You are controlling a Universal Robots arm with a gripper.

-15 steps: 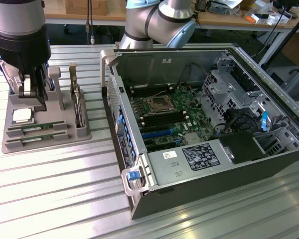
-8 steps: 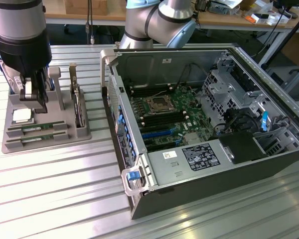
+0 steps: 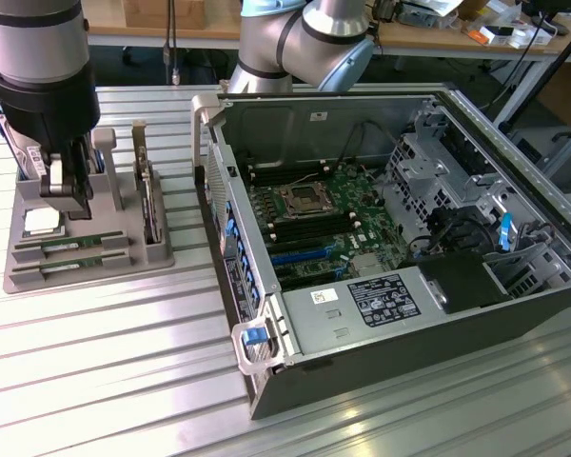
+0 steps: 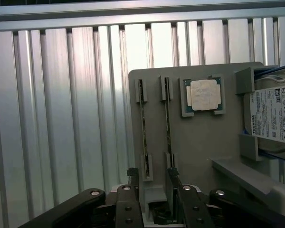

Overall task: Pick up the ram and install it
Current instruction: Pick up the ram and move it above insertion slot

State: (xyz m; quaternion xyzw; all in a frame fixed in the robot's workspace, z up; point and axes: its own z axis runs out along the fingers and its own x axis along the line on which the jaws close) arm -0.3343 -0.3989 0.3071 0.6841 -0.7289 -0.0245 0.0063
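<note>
While the hand (image 3: 68, 195) hangs low over the grey holder (image 3: 19, 276) at the exterior view's left, nothing is between its fingers. They stand part open and empty. The ram (image 3: 71, 245) sits on its edge in a slot of this holder, and a second stick (image 3: 71, 266) of the same kind sits in the slot just beside it. A square silver chip (image 3: 40, 221) lies in the same holder, and a hard drive (image 3: 150, 205) stands in it at the far side from the hand. The holder rests on the ribbed metal bench (image 3: 95, 381).

In the wrist view the two fingertips of the hand (image 4: 152, 173) are close above one end of the ram (image 4: 167, 123) and the second stick (image 4: 143, 128). It is not clear which of the two they aim at.

The step in hand seems to be the approach for the pick. The install is not begun: the open computer (image 3: 362, 381) stands well apart, and the memory slots (image 3: 314, 228) on its board look free. A good grasp probably calls for centring the fingers on one thin stick only, away from its neighbour, and closing on its flat sides.
</note>
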